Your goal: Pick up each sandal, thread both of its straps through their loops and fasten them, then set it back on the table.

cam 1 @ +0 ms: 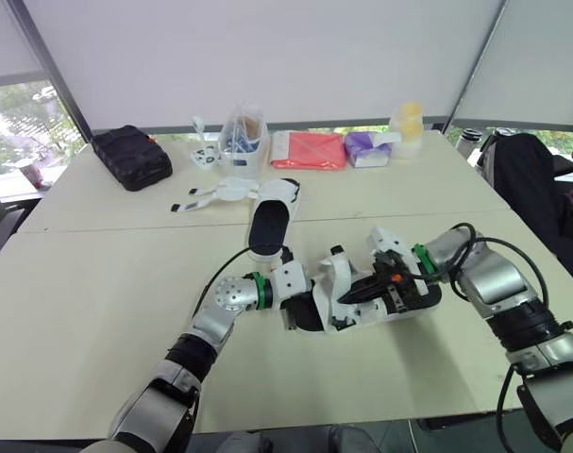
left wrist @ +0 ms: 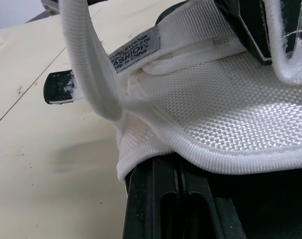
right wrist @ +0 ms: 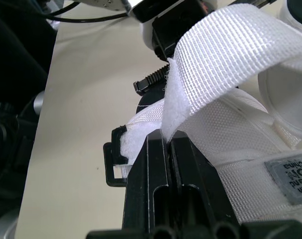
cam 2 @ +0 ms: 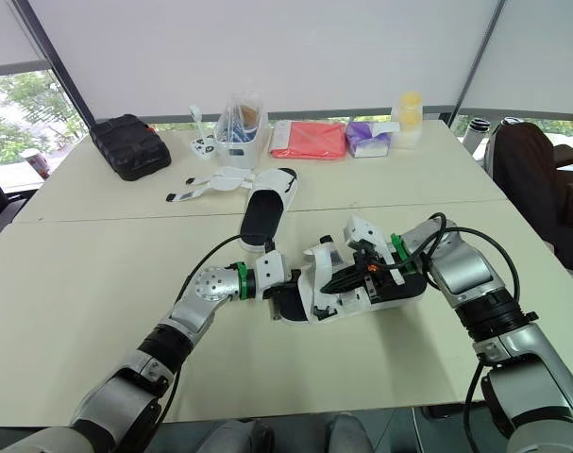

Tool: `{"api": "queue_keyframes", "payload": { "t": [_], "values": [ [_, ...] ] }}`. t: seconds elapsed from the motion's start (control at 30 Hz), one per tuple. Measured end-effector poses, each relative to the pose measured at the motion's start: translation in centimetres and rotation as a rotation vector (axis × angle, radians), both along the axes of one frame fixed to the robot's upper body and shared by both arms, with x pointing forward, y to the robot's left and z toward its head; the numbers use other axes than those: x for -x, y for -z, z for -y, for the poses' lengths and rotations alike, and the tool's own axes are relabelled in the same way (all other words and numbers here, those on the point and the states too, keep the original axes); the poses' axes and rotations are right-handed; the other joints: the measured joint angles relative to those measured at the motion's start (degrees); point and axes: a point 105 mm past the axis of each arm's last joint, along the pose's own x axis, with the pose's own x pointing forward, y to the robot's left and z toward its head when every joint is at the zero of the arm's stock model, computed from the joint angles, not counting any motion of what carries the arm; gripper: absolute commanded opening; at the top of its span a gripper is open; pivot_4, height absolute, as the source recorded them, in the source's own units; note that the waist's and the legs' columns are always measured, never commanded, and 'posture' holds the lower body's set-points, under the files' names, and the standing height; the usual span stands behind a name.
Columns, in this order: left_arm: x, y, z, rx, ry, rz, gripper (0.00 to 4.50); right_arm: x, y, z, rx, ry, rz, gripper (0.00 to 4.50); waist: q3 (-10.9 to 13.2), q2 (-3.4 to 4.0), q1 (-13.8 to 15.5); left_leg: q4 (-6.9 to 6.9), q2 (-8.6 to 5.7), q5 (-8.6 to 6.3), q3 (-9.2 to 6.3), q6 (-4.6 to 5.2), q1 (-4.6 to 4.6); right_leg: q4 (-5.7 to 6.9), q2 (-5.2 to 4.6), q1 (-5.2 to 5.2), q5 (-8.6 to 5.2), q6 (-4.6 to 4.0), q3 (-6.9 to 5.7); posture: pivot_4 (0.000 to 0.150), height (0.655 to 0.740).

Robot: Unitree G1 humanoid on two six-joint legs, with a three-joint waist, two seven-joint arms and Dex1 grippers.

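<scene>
Sandal point(cam 2: 380, 288) sits mid-worktop point(cam 2: 88, 283), long axis running left to right between your arms. Your left tool point(cam 2: 284, 302) clamps its upper. Your right tool point(right wrist: 170, 164) pinches the strap point(right wrist: 225, 55), with the loop point(right wrist: 111, 167) just beside it.

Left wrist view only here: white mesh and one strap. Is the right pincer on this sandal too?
Observer: Yes. The right pincer is shut on a white strap of the same sandal.
Operator: Second sandal?
Observer: The other sandal lies farther out on the table, its straps spread loose toward the robot's left.
</scene>
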Motion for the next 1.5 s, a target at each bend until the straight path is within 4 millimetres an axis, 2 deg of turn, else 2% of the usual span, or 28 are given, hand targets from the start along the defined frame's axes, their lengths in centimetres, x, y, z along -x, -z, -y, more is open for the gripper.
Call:
{"api": "queue_keyframes", "payload": {
  "t": [0.4, 0.63, 0.83, 1.13, 1.5],
  "values": [
    [0.1, 0.0, 0.1, 0.008, -0.007, -0.001, 0.00, -0.1, -0.7, 0.7, 0.088, -0.151, 0.130, 0.02, 0.00, 0.00, 0.02, 0.00, -0.03, 0.00, 0.00, 0.01, 0.00, 0.00, -0.03, 0.01, 0.00, 0.00, 0.00, 0.150, 0.7400],
    [0.1, 0.1, -0.1, 0.015, -0.016, -0.001, 0.00, -0.2, -1.7, -0.2, 0.130, -0.248, 0.209, 0.02, 0.00, 0.00, -0.11, 0.00, -0.03, 0.00, -0.01, 0.00, -0.01, 0.00, -0.03, -0.03, 0.00, 0.00, -0.01, 0.150, 0.7400],
    [0.2, 0.1, 0.0, 0.021, -0.021, -0.002, 0.00, 0.3, -2.1, 0.2, 0.200, -0.312, 0.237, 0.02, 0.00, 0.01, -0.06, -0.02, -0.04, -0.01, -0.01, 0.01, -0.02, 0.00, -0.04, -0.03, 0.00, 0.01, -0.01, 0.150, 0.7400],
    [0.2, 0.1, 0.1, 0.024, -0.023, -0.007, 0.00, 0.2, -2.3, -0.4, 0.310, -0.494, 0.380, 0.02, 0.00, 0.01, -0.03, -0.02, -0.05, -0.01, -0.01, 0.02, 0.01, -0.01, -0.04, 0.01, -0.01, 0.02, -0.02, 0.150, 0.7400],
    [0.3, 0.1, 0.1, 0.032, -0.030, -0.012, 0.00, 0.6, -2.6, -1.7, 0.277, -0.535, 0.386, 0.02, -0.01, 0.04, -0.11, -0.05, -0.04, -0.02, -0.02, 0.03, 0.03, -0.01, -0.04, 0.01, -0.01, 0.01, -0.02, 0.150, 0.7400]
  ]
}}
